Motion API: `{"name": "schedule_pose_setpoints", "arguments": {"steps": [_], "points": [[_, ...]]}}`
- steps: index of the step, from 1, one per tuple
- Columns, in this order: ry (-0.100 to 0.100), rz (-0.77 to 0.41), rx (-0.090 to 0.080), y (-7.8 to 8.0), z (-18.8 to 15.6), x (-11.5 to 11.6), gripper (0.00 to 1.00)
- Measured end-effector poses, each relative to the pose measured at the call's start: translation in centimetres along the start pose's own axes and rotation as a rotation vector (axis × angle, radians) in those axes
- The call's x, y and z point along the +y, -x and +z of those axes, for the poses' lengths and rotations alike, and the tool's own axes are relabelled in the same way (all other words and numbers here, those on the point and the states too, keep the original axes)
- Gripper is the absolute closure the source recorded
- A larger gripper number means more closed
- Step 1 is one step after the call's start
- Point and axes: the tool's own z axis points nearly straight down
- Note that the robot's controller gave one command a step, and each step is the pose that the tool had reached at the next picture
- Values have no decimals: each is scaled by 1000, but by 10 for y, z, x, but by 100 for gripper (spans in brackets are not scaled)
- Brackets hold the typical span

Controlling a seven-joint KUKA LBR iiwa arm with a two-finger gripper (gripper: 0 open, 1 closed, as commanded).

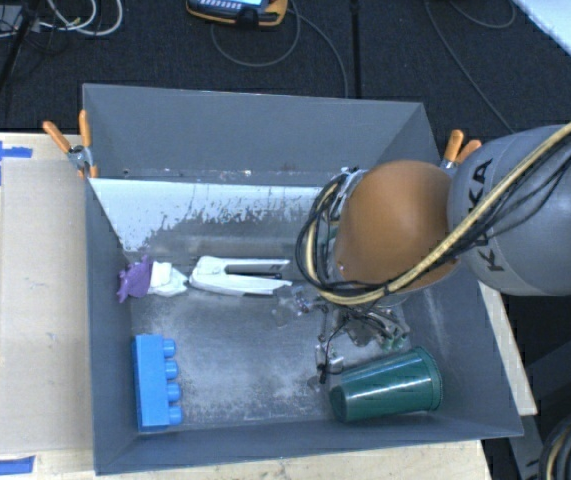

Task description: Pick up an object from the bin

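Several loose things lie in my grey metal bin (265,128). Nearest my gripper (353,340) is a dark green plastic cup (390,388), on its side by the lower right wall, just below the gripper. I judge it light, stiff, smooth and apt to roll, so I would pinch its wall at the rim. I cannot see inside it, nor tell whether my gripper is wide or narrow. A blue toy brick (157,380) and a white flat plastic piece (235,276) lie well apart to the left.
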Motion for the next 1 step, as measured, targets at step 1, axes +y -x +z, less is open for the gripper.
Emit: {"name": "schedule_pose_setpoints", "arguments": {"steps": [1], "points": [[5, 129, 1, -25, 31, -7, 0]]}}
